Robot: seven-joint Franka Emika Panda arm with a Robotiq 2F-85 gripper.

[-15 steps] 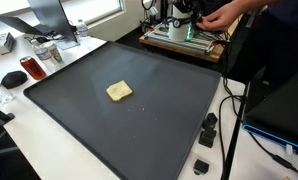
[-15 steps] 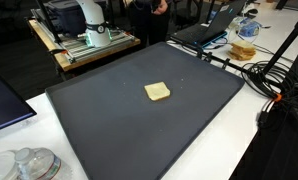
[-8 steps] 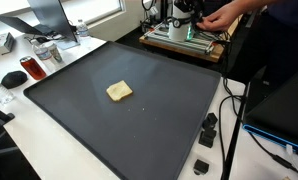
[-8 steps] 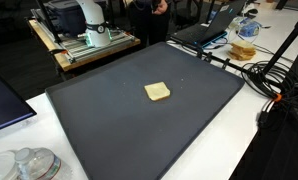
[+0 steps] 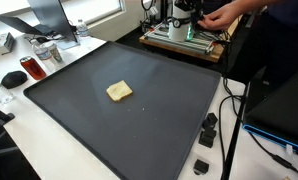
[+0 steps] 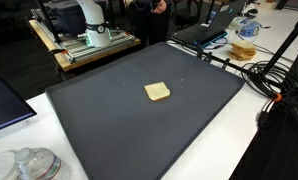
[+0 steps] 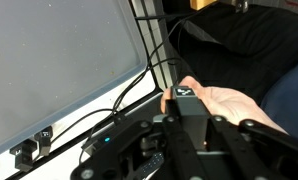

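Lab bench, wide black rubber mat (image 5: pixel 159 130) on white table (image 5: pixel 49 150). Black two-finger gripper (image 7: pixel 186 96) with jaws closed, a small black block between them. Bare human hand (image 7: pixel 229 103) just beyond the jaws, contact unclear. Pale yellow square bread slice (image 5: pixel 119 91) well apart from the jaws, mid-mat.

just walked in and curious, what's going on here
The robot arm is at the back over its wooden stand, jaws shut on a small black block, with a person's hand right by them. A small yellow square lies alone in the middle of the dark mat, untouched.
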